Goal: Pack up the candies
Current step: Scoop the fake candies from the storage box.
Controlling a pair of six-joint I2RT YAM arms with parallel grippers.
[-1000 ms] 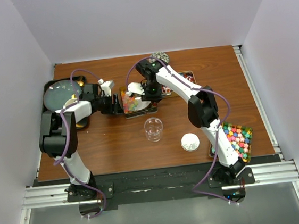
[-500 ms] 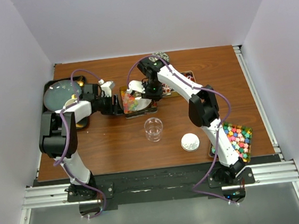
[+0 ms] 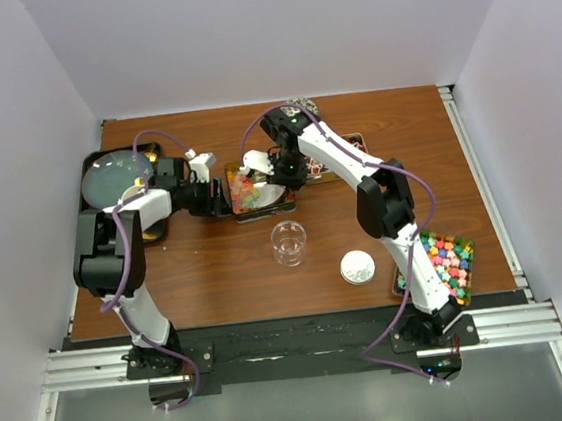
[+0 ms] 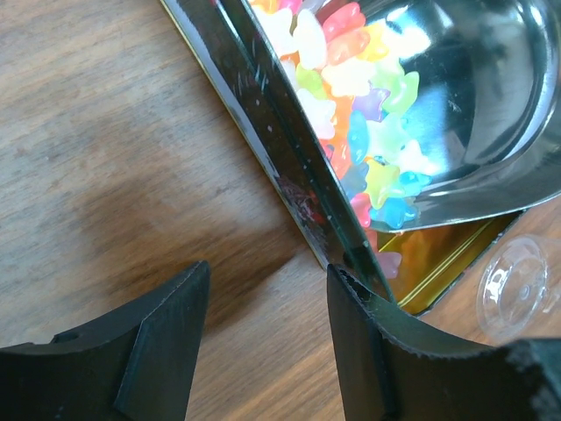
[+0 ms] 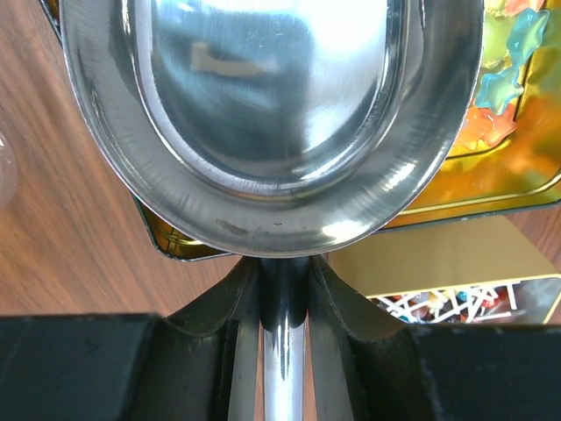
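Note:
Glossy multicoloured gummy candies [image 4: 351, 105] lie in a gold tray [image 3: 283, 205] at the table's middle back. My right gripper [image 3: 284, 170] is shut on the handle [image 5: 285, 351] of a metal scoop [image 5: 272, 114], whose bowl sits in that tray with gummies piled against it [image 4: 473, 96]. Gummies also show past the scoop's rim in the right wrist view [image 5: 508, 61]. My left gripper [image 4: 269, 272] is open and empty on the wood at the tray's left side, its right finger against the tray's outer wall [image 4: 280, 132]. It also shows in the top view [image 3: 217, 195].
A clear cup [image 3: 288, 242] stands in front of the tray, with a white lid [image 3: 357, 267] to its right. A tray of bright cube candies [image 3: 447, 261] sits by the right arm's base. A tray of wrapped candies [image 3: 350, 148] lies behind the right arm. A round dish [image 3: 117, 177] is at far left.
My right wrist has shifted slightly to the right with the scoop still in the gummy tray. The left arm has not moved.

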